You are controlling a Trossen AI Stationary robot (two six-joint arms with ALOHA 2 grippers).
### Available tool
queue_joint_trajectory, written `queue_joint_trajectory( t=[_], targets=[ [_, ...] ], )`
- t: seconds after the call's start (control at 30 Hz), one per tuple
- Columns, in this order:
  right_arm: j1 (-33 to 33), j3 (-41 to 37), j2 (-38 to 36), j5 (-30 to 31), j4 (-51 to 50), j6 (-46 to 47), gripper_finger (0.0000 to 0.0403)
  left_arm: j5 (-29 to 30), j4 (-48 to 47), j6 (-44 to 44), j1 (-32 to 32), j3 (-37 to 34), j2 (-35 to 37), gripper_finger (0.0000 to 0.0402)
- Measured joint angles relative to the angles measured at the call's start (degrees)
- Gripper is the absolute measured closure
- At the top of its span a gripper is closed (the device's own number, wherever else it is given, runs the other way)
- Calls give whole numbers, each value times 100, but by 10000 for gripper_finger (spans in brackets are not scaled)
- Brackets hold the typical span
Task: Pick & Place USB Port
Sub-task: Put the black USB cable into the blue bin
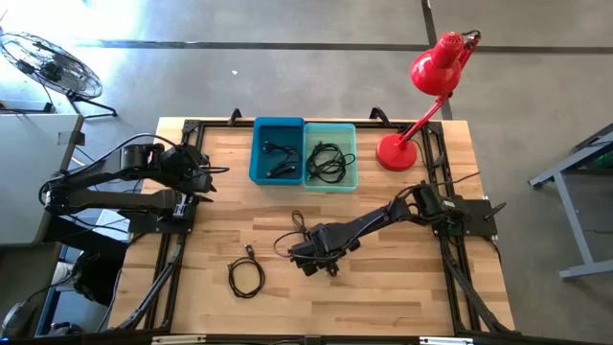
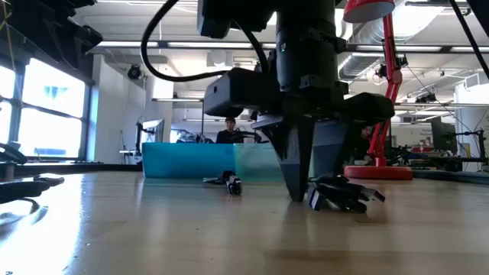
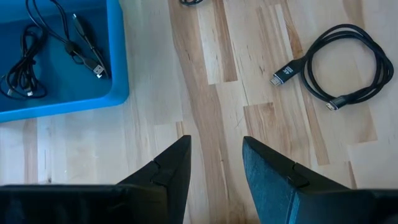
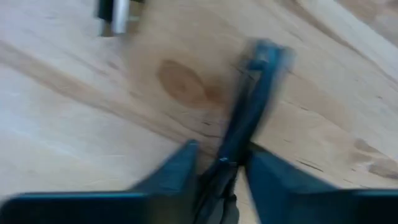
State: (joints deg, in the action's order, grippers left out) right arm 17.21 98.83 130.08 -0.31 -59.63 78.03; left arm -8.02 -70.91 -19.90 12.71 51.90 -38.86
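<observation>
High view: the right gripper was low over mid-table, on a black USB cable; bare wood lay all around. A second coiled cable lay nearby. The left gripper waited beside the blue bin.

Right wrist view: the fingers were closing on the cable, its long axis running away from them.

Left wrist view: jaws spread.

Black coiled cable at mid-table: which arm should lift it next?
Right. The right gripper is down at the black coiled cable, jaws closing around it; the left gripper waits beside the blue bin.
</observation>
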Motion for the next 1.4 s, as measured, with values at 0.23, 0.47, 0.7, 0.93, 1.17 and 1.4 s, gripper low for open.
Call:
queue_joint_trajectory(
  t=[0.23, 0.47, 0.7, 0.93, 1.17, 1.4],
  targets=[
    [-54, -13, -31, -43, 74, -415, 366, -243, 256, 2, 2, 0, 1, 261],
    [-257, 104, -30, -391, 605, -1145, 375, -2378, 1948, 4, 2, 0, 14, 261],
    [-343, 942, -239, -15, 779, -2011, 375, -2557, 2364, -594, 0, 2, -10, 261],
    [-362, 2071, -698, 928, 393, -3307, 375, -2266, 3155, -646, 0, 0, -98, 261],
    [-566, 3237, -909, 1706, 325, -5065, 375, -2898, 4902, 368, 2, 0, -554, 261],
    [-758, 3509, -987, 1619, 359, -5861, 375, -3053, 5480, 670, 2, 0, -1122, 261]
  ],
)
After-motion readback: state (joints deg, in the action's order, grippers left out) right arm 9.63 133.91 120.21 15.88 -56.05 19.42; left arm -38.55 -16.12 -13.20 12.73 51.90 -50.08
